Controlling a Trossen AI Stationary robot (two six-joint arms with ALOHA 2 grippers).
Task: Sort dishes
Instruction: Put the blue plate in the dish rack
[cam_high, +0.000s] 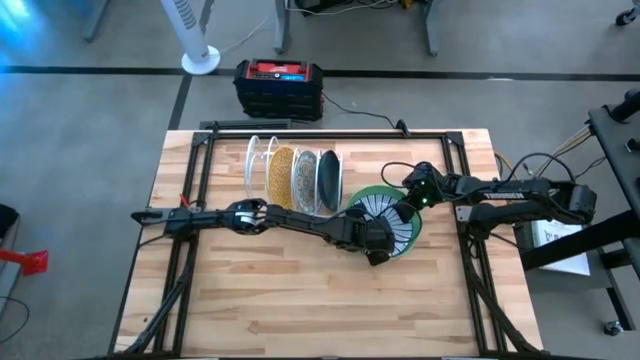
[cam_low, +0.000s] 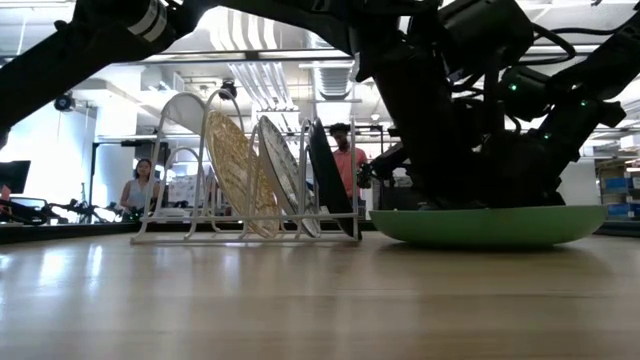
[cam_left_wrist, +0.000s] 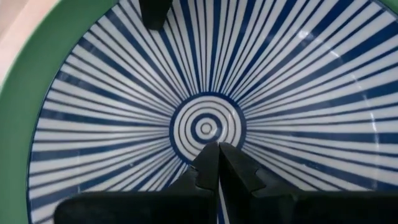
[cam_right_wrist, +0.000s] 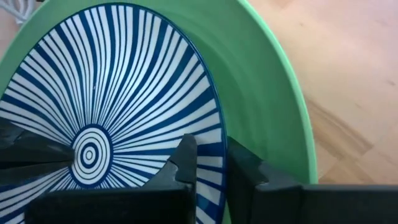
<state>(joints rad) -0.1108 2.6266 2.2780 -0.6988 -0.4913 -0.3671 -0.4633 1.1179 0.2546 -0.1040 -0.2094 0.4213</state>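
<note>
Looks like a robotics lab or workshop: wooden counter (cam_high: 300, 310) inside a black metal frame (cam_high: 330, 130), grey concrete floor (cam_high: 90, 130) with a red-and-black power unit (cam_high: 279, 87) and cables, open ceiling with ducts (cam_low: 270, 75) (quite industrial), two people (cam_low: 345, 155) at workstations behind.

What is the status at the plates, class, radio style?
Left pincer shut, pressing striped plate centre. Right pincer straddling its rim. Striped plate lies on green plate. Three plates in rack.

White plate (cam_right_wrist: 124, 93) with blue radiating stripes lies on green plate (cam_right_wrist: 267, 106).
</note>
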